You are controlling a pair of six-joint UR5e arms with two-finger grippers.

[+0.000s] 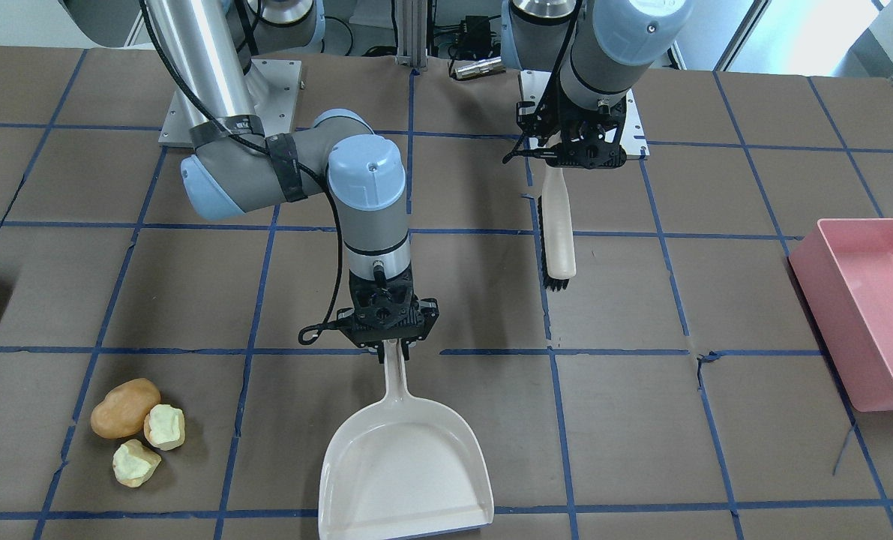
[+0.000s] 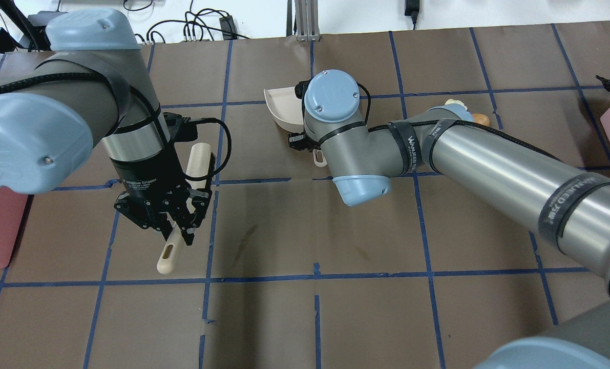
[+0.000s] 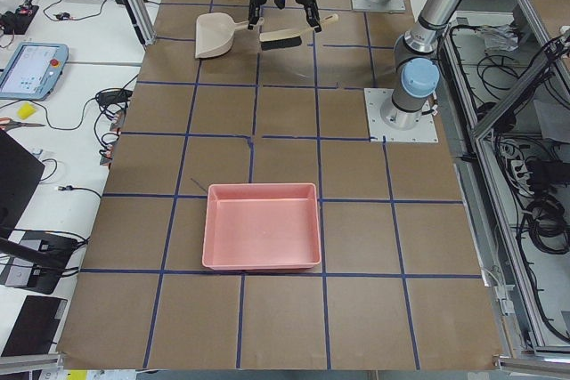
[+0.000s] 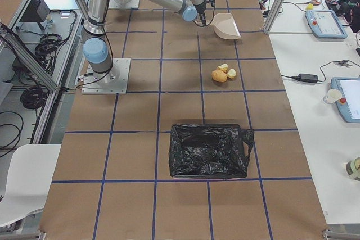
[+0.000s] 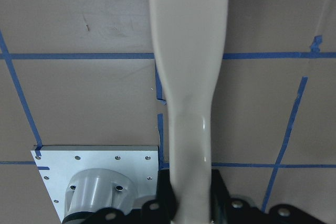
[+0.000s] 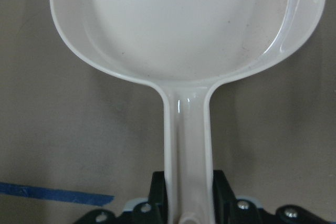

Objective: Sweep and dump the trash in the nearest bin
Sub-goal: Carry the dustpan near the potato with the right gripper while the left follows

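Right gripper (image 1: 392,343) tight on dustpan (image 1: 405,465), left gripper (image 1: 558,162) on brush (image 1: 558,225), heads away from robot (image 1: 214,75).

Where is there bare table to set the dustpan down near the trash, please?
Bare paper lies between the trash and the dustpan, and a wider stretch between the dustpan and the pink bin. It is clear of the brush and the base plates.

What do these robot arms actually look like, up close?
The left arm and right arm are silver tubes with grey joints and pale blue caps. Black cables run along them under black straps. The left gripper and right gripper are black, with open-frame fingers.
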